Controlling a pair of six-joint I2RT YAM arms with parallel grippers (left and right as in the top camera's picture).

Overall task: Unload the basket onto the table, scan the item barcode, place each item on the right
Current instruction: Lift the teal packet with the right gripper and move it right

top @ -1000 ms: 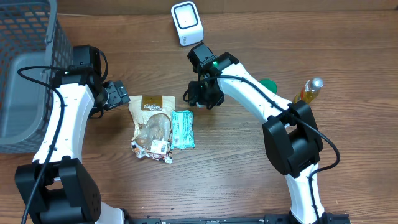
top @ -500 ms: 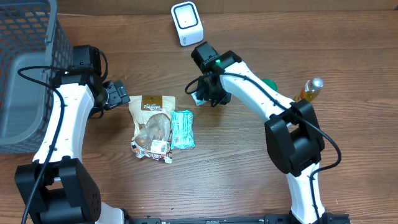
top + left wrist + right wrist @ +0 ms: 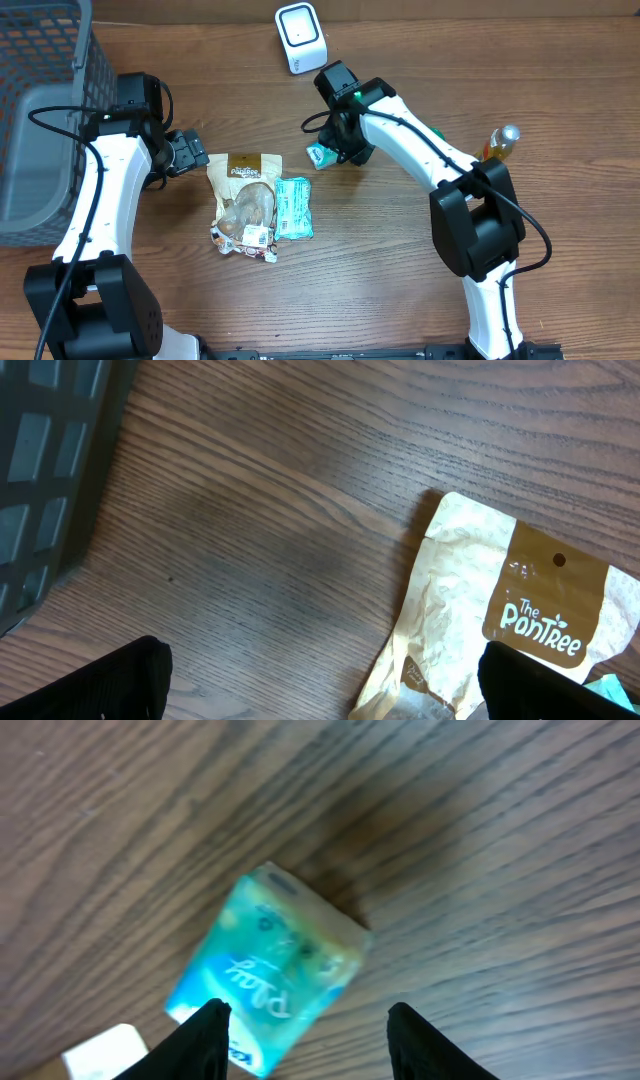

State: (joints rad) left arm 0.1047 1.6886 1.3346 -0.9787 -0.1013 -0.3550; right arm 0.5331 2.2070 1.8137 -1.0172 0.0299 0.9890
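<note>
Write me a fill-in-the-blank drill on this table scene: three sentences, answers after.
The brown pouch is printed with the words "The ____". The left hand, beside that pouch, is not shut but ____. The grey mesh ____ fills the overhead view's upper left corner.
Missing words: Pantree; open; basket.

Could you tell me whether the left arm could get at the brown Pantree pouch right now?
Probably yes: the open left pincer sits just beside the pouch, at its upper-left corner, with only bare table between them.
</note>
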